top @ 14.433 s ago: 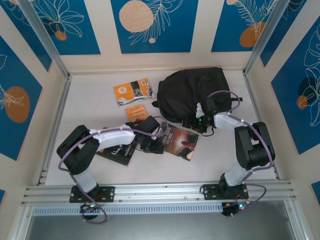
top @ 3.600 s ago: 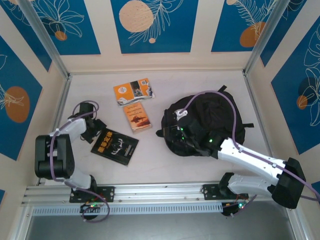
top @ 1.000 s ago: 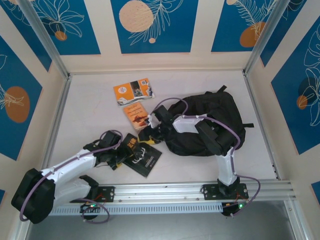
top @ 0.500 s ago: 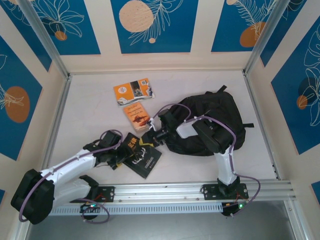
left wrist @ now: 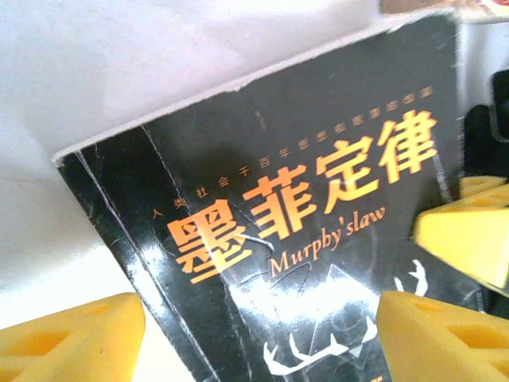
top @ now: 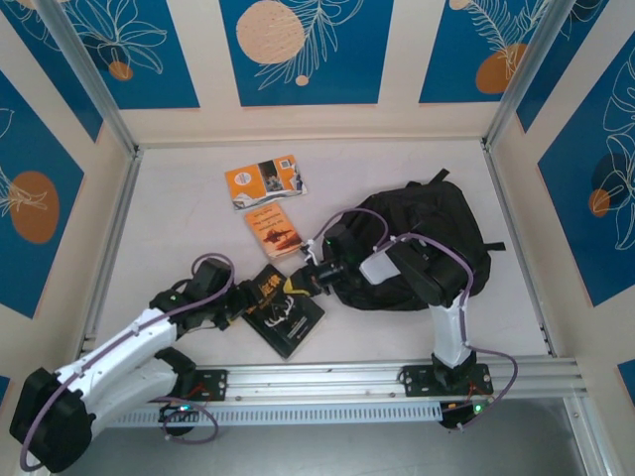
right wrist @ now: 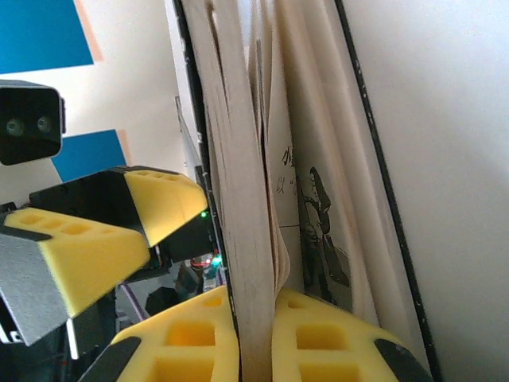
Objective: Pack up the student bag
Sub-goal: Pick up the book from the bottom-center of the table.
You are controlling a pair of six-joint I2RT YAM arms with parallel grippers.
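Where black book (left wrist: 302, 231) reads "Murphy's law", left fingers (left wrist: 71, 334) apart, right fingers (right wrist: 183, 342) apparently clamping it.

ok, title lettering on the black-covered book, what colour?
Orange. The black-covered book shows it best in the left wrist view.

The cover of the black book (left wrist: 286, 239) carries large orange Chinese characters, 墨菲定律, with "Murphy'slaw" in smaller orange italic letters just below them.

Three books, orange book (top: 264, 182), tan book (top: 273, 230), black book (top: 288, 312), and one student bag (top: 437, 213).
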